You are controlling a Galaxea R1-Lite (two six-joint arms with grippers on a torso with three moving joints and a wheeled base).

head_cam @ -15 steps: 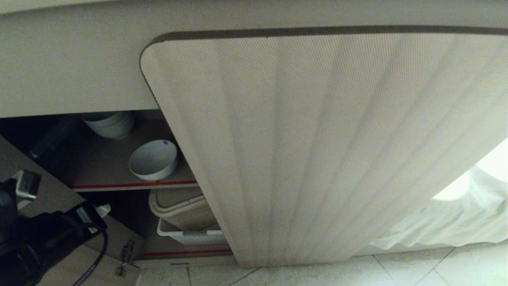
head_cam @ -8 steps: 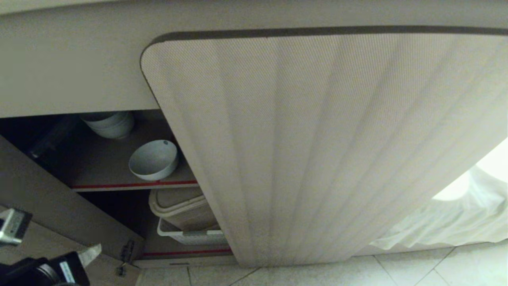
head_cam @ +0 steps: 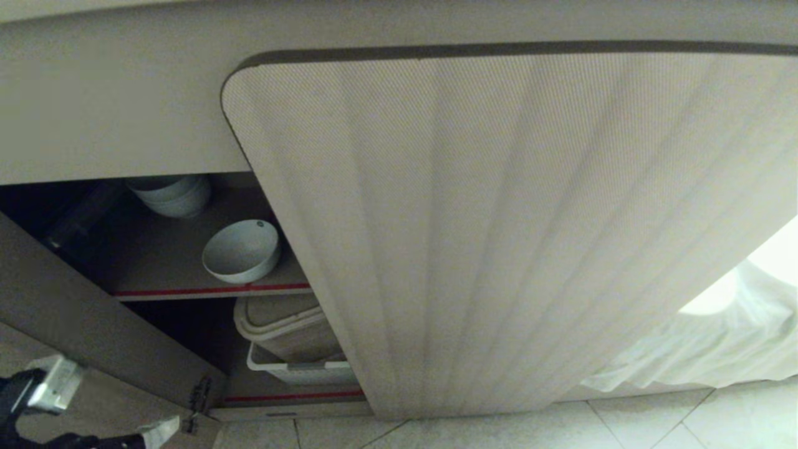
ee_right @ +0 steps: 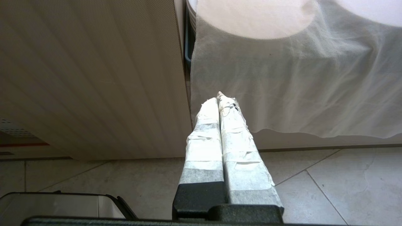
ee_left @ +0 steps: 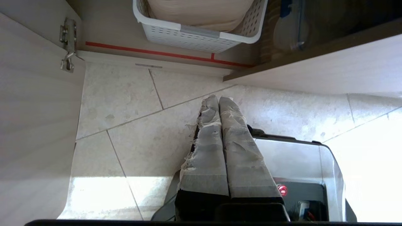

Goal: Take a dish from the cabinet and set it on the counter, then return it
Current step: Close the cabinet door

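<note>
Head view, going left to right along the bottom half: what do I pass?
Left pincer at the corner → open door's hinge → white basket on the lower shelf → closed ribbed door → white cloth.

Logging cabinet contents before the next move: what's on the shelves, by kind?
Single white bowl, upper shelf: 1
Stack of white bowls, upper shelf behind it: 1 stack, bowls in it cannot be counted
White perforated basket, lower shelf: 1
Beige lidded bin in the basket: 1
Total: 4
</note>
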